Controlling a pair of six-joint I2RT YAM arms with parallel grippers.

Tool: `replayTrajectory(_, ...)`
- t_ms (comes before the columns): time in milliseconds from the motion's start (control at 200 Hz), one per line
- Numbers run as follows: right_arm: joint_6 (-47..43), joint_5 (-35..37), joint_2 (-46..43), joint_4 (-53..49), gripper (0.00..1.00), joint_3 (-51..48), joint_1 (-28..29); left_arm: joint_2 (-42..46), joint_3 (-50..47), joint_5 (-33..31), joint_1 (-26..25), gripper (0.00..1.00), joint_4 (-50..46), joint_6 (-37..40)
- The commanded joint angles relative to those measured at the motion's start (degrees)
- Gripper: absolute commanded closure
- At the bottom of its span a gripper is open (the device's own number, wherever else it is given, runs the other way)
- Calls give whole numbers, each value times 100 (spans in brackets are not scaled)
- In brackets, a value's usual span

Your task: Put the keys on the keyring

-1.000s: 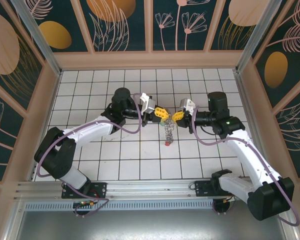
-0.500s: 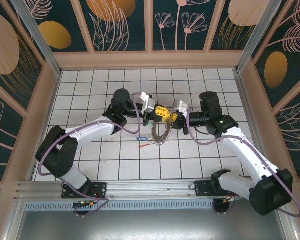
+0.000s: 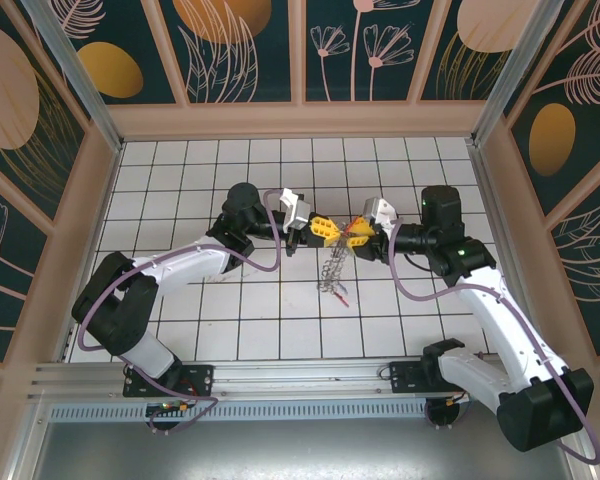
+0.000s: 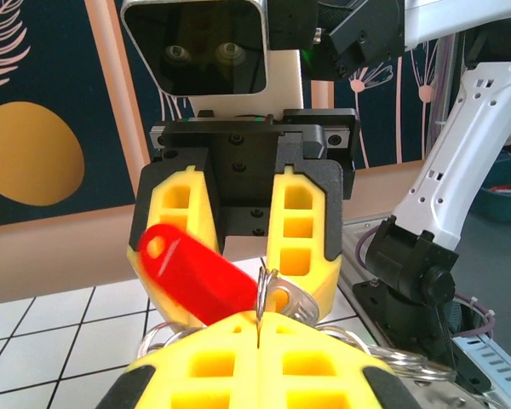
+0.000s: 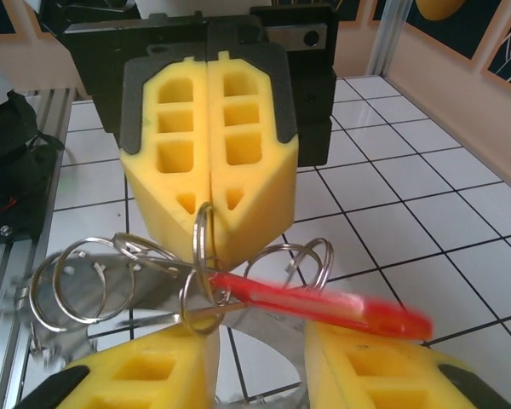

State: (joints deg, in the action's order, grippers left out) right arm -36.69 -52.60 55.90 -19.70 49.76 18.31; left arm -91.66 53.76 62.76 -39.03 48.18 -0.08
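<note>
The keyring [image 3: 332, 268] hangs edge-on above the tiled floor between both grippers. My left gripper [image 3: 323, 227] is shut on one small metal loop [image 4: 265, 294] of its rim, the pads pressed together [image 4: 260, 322]. In the right wrist view the grey ring plate [image 5: 145, 285] and its loops sit just in front of my right gripper [image 5: 260, 362], which is open. A red-tagged key [image 5: 324, 302] hangs from the held loop, blurred, and lies across the right finger [image 5: 392, 375]. The red tag [image 4: 192, 273] also shows before the right gripper [image 3: 360, 232]. Other coloured tags cannot be made out.
White tiled floor [image 3: 230, 310] spreads all around under the hanging ring. Patterned walls [image 3: 300, 50] close in the back and sides. A metal rail [image 3: 300, 385] with the arm bases runs along the near edge.
Half a second ago the right gripper was further left and the ring swung face-on; now it has drawn back right, the ring hangs edge-on, and the red key swings.
</note>
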Motion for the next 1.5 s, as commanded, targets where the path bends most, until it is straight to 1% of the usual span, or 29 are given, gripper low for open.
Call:
replayTrajectory(0, -153, -216, -84, -90, 68, -18, -16, 113, 12, 70, -43, 100, 18, 109)
replayTrajectory(135, -296, 27, -142, -243, 67, -72, -12, 163, 47, 28, -39, 100, -257, 284)
replayTrajectory(240, -417, 287, -240, -341, 65, -146, -19, 211, 149, -5, -43, 100, -738, 646)
replayTrajectory(355, -362, 328, -450, -139, 61, -307, -19, 264, 166, -43, -39, 100, -1198, 986)
replayTrajectory(400, -308, 354, -538, -14, 58, -387, -11, 279, 161, -40, -39, 100, -1310, 1056)
replayTrajectory(410, -298, 362, -554, 13, 57, -407, -18, 278, 287, -41, -43, 100, -1324, 1061)
replayTrajectory(480, -243, 379, -611, 107, 55, -506, -20, 274, 344, -36, -37, 100, -1347, 1089)
replayTrajectory(836, -303, 479, -518, 255, 54, -785, -24, 295, 434, 38, -34, 100, -1421, 1119)
replayTrajectory(1096, -223, 69, -185, 579, 54, -857, -36, 287, 420, 106, -31, 100, -1364, 1064)
replayTrajectory(1326, -439, -43, 89, 521, 53, -680, -33, 259, 450, 163, -36, 100, -1360, 1043)
replayTrajectory(1491, -564, -233, 234, 431, 54, -603, -34, 236, 478, 193, -31, 100, -1364, 1025)
